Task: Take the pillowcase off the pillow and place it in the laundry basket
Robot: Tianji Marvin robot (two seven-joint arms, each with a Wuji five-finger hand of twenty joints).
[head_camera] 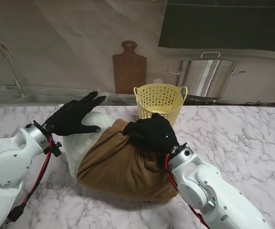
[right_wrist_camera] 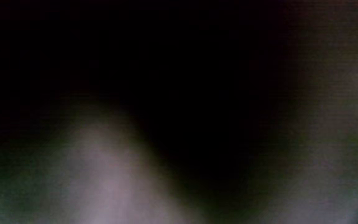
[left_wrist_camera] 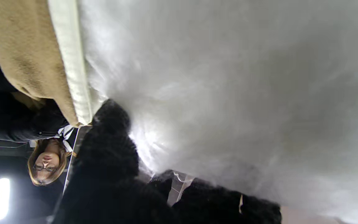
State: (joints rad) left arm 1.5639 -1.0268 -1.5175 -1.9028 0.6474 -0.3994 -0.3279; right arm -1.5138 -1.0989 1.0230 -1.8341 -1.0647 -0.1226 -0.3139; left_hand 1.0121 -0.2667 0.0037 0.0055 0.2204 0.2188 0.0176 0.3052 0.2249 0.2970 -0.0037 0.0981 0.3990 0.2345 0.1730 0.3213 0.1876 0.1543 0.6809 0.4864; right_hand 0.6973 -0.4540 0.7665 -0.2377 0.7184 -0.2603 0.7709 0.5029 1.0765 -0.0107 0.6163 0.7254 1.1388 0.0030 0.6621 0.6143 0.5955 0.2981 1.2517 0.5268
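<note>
Stripping step: the cover is part way off, so the peel is under way and the basket drop is not yet begun, by my reading.
Table: white marble-patterned counter (head_camera: 251, 143) carrying everything, with a sink and tap at the far left edge.
Pillow: plump white fabric pillow (head_camera: 77, 145) lying on the counter on the left side, its bare end exposed; in the left wrist view it fills most of the picture (left_wrist_camera: 228, 93).
Pillowcase: soft brown cloth pillowcase (head_camera: 123, 167) bunched over the right part of the pillow, near me, with a pale hem edge visible in the left wrist view (left_wrist_camera: 26, 56).
Pot: large steel stockpot with lid (head_camera: 206, 76) standing far back on the right, well apart from the work.
Basket: small pale yellow perforated plastic laundry basket (head_camera: 158, 100) standing upright, just beyond the pillowcase and farther from me.
Board: brown wooden cutting board (head_camera: 128, 69) leaning on the back wall.
Left hand: black-gloved left hand (head_camera: 75, 117) held up with fingers spread by the bare pillow, gripping nothing.
Right hand: black-gloved right hand (head_camera: 154, 133) curled tight around a bunch of the brown cloth at its far end; its wrist view is dark and blurred.
Next move: likely a pull of the cloth away from the pillow until it comes free, then a lift over the basket rim.
</note>
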